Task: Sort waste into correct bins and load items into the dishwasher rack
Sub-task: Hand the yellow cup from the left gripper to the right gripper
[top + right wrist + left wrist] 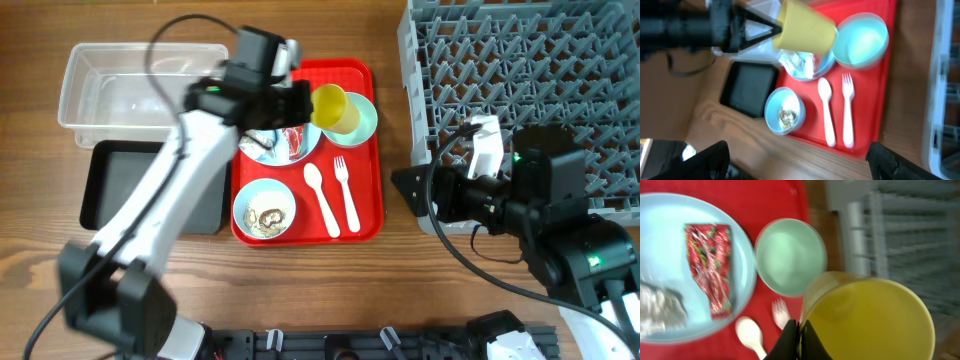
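The left gripper (799, 336) has its two fingers pressed together on the rim of the yellow-green cup (870, 320), pinching it. The cup is up in the air and tipped over on its side. It hangs above the red tray (765, 200), over the spot where the pale blue plate (660, 240) and the light green bowl (790, 255) meet.

On the plate lies the red-and-white wrapper (710, 267), and next to it a crumpled silvery wrapper (660, 307). The green bowl sits just beside the plate, at the far right corner of the red tray. In front of them the white spoon (750, 332) and the white fork (781, 314) lie side by side. The small blue bowl (250, 190) sits at the front left of the tray with beige food scraps (268, 215) inside.

Left of the red tray are the clear tub (100, 85) and, in front of it, the black tray (120, 185).

The right gripper (408, 190) is over the table (400, 290), between the red tray and the big grey rack (520, 60). Its fingers (710, 160) are spread wide apart and hold nothing
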